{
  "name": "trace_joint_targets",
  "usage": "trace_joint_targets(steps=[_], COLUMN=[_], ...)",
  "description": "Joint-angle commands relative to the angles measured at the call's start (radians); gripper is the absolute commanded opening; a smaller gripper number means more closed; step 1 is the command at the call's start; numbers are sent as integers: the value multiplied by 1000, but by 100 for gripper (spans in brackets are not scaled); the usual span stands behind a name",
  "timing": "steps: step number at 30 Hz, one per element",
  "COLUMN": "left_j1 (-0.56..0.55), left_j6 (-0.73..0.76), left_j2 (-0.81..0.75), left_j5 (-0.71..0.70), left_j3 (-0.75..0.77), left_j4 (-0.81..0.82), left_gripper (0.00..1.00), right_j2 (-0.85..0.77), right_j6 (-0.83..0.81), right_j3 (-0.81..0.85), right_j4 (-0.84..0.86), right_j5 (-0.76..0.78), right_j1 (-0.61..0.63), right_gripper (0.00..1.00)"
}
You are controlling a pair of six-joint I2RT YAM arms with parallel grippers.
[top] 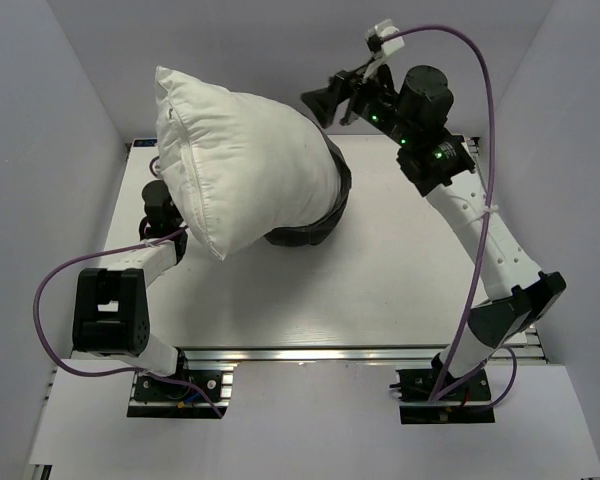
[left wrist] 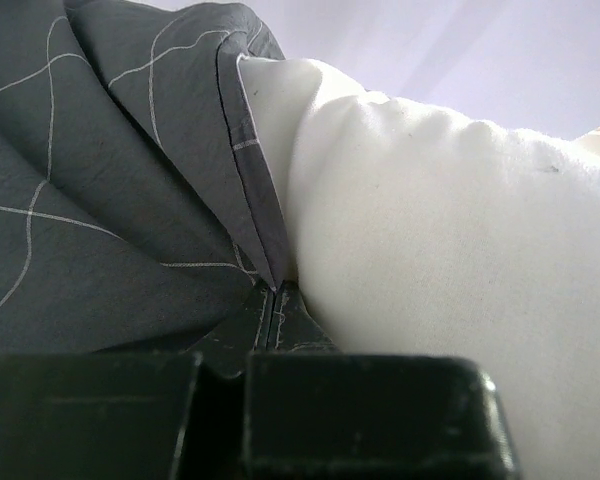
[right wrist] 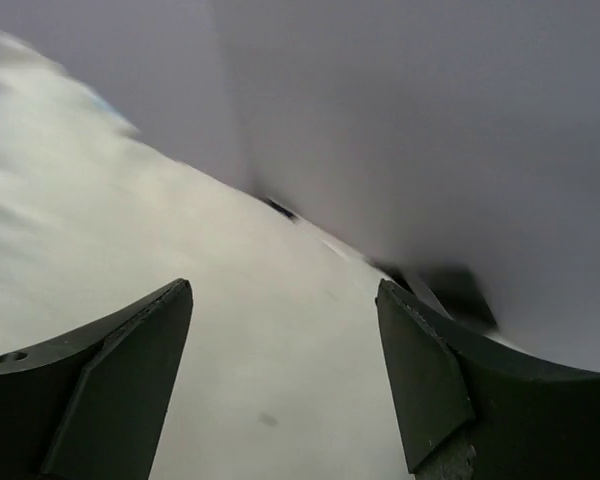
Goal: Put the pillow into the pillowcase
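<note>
The plump off-white pillow [top: 235, 160] stands tilted over the left half of the table, and its lower right end sits inside the bunched dark grey pillowcase [top: 325, 205]. In the left wrist view the grid-patterned pillowcase [left wrist: 100, 180] fills the left side and the pillow [left wrist: 440, 240] bulges out of its opening on the right. My left gripper [left wrist: 271, 295] is shut on the pillowcase's hem; from above the pillow hides it. My right gripper [top: 325, 103] hangs open in the air at the back, just right of the pillow's top, with nothing between its fingers [right wrist: 140, 360].
Light grey walls [top: 70, 110] close in the table on the left, back and right. The white tabletop [top: 380, 280] lies in front of and to the right of the pillow. A purple cable [top: 485, 120] loops above the right arm.
</note>
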Motion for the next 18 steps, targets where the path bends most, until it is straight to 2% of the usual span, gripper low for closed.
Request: trace_joint_targets(steps=[1,5,7,10,15,18], left_j1=[5,5,5,5,5,5], left_j6=[-9,-9,-9,-7,-9,-9], left_j2=[-68,-65,-65,-64,-53,-51], left_j5=[0,12,18,23,26,27], left_j3=[45,68,71,74,79,78], left_j4=[30,24,19,15,21,21], left_gripper=[0,0,0,0,0,0], right_j2=[-35,-55,-58,-44,-9,28], right_j6=[-46,-155,-195,-201,-252,-264], right_j3=[-139,-334,-377,-414,-427,-414], right_j4=[-102,-188,-200,-223,-246,-258], right_j5=[59,69,53,46,146,171], right_j1=[-109,-148,-151,-148,-143,-145], right_gripper=[79,79,79,77,76,72])
